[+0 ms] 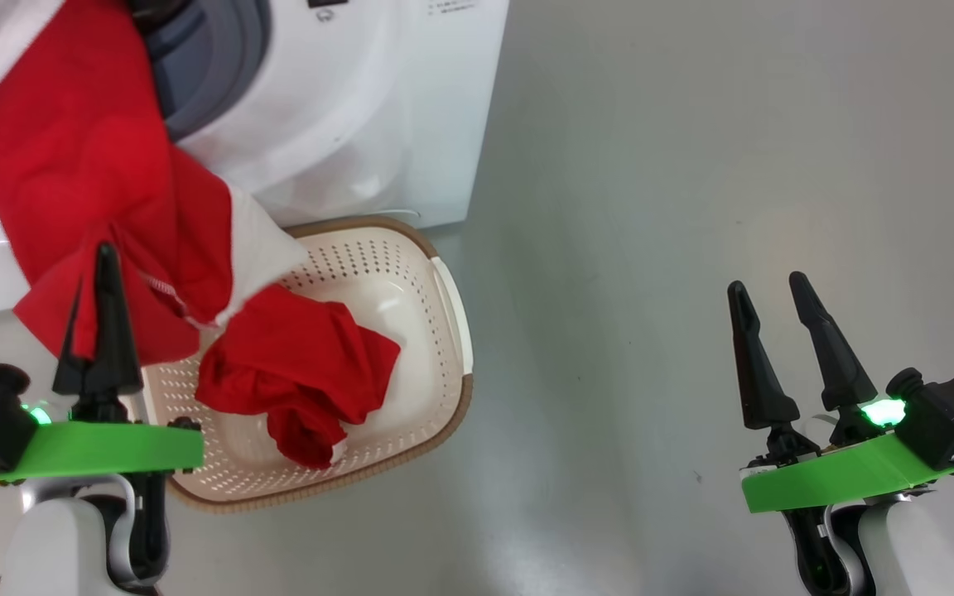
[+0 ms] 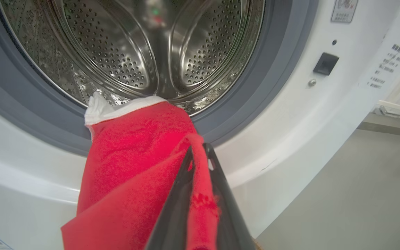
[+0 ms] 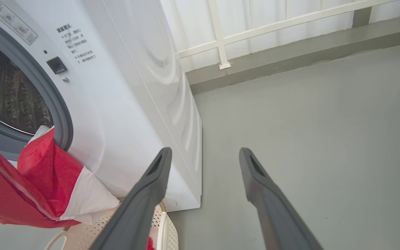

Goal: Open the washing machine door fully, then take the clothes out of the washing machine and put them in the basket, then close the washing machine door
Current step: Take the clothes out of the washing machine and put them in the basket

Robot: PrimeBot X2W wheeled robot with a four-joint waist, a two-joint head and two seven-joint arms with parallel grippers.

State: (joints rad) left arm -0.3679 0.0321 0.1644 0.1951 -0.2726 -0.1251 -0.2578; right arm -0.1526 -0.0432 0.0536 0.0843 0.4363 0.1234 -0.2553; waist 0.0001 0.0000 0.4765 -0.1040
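Observation:
A red garment with white panels (image 1: 88, 157) hangs out of the washing machine (image 1: 361, 108) over its grey gasket (image 2: 266, 86), with its lower end above the basket (image 1: 454, 314). My left gripper (image 1: 104, 255) is shut on a fold of this garment (image 2: 134, 163), pinched between the two fingers (image 2: 221, 194) just below the steel drum (image 2: 123, 52). A second red garment (image 1: 303, 372) lies bunched inside the basket. To the right, my right gripper (image 1: 771, 285) hovers open over bare floor, with nothing between its fingers (image 3: 151, 187). The washing machine door is out of view.
Grey floor (image 1: 692, 165) stretches to the right of the washer and basket. In the right wrist view a white railing (image 3: 221, 38) on a low grey kerb (image 3: 290, 59) runs behind the machine. The basket (image 3: 167, 229) stands against the washer's front right corner.

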